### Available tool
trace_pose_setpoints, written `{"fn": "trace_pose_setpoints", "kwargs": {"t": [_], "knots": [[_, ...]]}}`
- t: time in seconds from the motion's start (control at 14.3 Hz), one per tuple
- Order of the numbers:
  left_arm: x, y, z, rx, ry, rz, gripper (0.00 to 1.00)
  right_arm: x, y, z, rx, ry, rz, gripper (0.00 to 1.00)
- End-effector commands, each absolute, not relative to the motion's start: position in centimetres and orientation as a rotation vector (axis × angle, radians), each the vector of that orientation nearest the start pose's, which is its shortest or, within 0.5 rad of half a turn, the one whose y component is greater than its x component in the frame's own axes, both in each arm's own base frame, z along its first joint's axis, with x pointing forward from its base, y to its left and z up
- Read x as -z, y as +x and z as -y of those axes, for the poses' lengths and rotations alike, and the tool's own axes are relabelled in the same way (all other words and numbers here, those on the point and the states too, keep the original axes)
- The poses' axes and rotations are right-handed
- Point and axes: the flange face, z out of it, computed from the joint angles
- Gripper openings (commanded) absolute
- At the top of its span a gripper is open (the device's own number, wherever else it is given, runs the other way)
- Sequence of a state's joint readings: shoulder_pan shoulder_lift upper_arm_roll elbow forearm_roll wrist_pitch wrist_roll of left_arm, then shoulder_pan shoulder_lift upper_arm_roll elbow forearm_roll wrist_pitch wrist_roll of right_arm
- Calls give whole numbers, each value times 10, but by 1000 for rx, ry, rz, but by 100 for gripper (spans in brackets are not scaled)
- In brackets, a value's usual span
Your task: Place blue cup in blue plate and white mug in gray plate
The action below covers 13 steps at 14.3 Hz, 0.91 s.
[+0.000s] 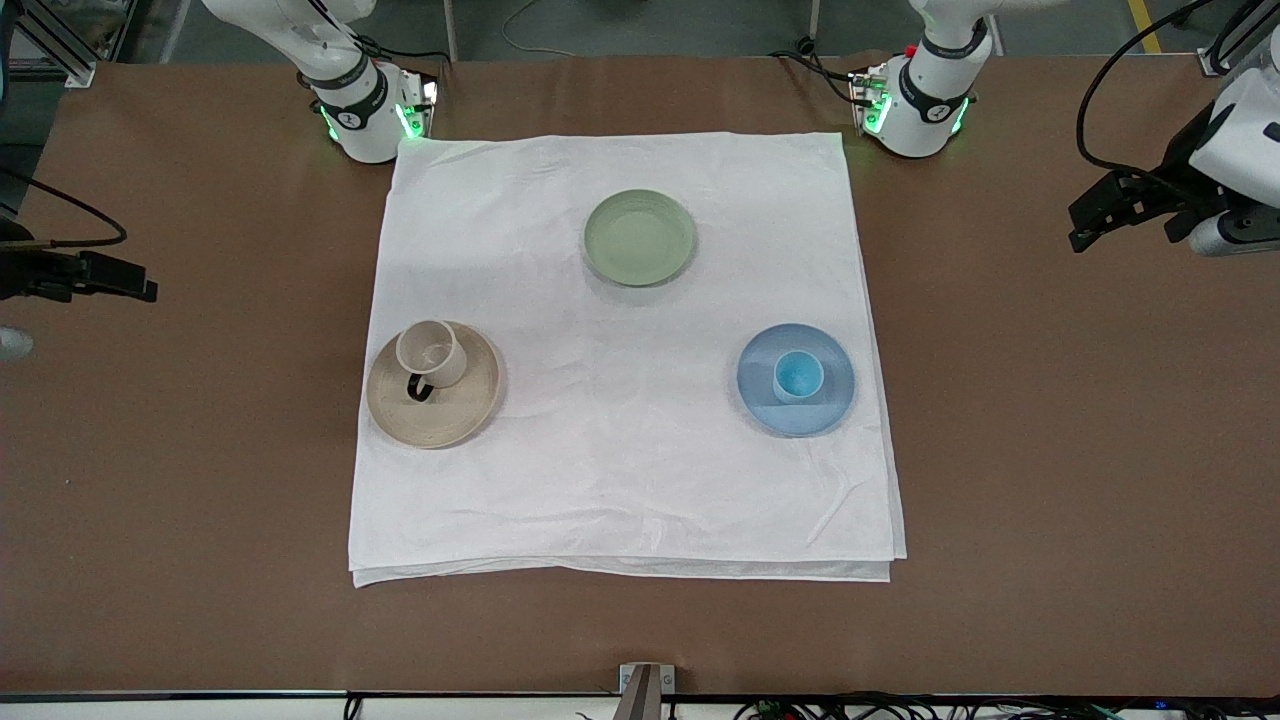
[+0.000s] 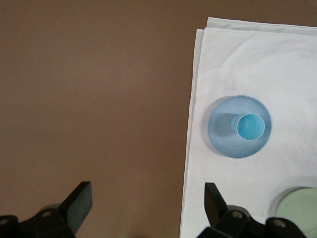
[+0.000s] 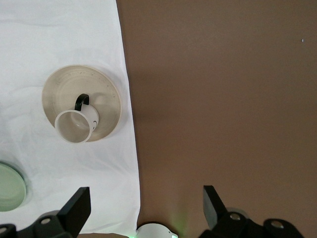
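The blue cup [image 1: 798, 376] stands upright in the blue plate [image 1: 830, 405], toward the left arm's end of the white cloth. The left wrist view shows the cup [image 2: 250, 127] and the plate [image 2: 223, 134]. The white mug [image 1: 431, 352] stands upright in the gray plate [image 1: 450, 415], its black handle over the plate's middle. The right wrist view shows the mug [image 3: 76, 126] and the plate [image 3: 62, 89]. My left gripper [image 1: 1085, 225] is open and empty [image 2: 147, 198] over bare table at its end. My right gripper [image 1: 140, 280] is open and empty [image 3: 146, 201] over bare table at its end.
A pale green plate [image 1: 640, 237] lies empty on the white cloth [image 1: 620, 470], nearer the robot bases than the other two plates. It also shows in the left wrist view [image 2: 299, 208] and the right wrist view [image 3: 10, 188]. Brown table [image 1: 1050, 450] surrounds the cloth.
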<state>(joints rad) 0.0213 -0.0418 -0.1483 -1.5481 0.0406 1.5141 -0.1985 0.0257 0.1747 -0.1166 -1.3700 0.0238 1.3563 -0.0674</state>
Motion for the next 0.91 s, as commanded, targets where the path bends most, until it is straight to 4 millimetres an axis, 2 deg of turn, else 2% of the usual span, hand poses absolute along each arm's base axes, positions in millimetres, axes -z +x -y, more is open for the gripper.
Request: {"fn": "trace_pose_setpoints", "kwargs": {"t": [0.0, 0.14, 0.42, 0.56, 0.84], "knots": [[-655, 527, 67, 11, -3112, 96, 100, -603, 522, 56, -186, -3128, -23, 100], [-652, 529, 67, 10, -3114, 95, 100, -605, 503, 57, -156, -3135, -22, 100], [-654, 529, 67, 18, -3113, 93, 100, -629, 485, 56, -98, -3136, -19, 100], [-652, 530, 68, 11, -3115, 91, 100, -640, 478, 54, -69, -3137, -14, 100], [-650, 532, 66, 6, -3113, 95, 100, -649, 475, 50, -40, -3139, 16, 100]]}}
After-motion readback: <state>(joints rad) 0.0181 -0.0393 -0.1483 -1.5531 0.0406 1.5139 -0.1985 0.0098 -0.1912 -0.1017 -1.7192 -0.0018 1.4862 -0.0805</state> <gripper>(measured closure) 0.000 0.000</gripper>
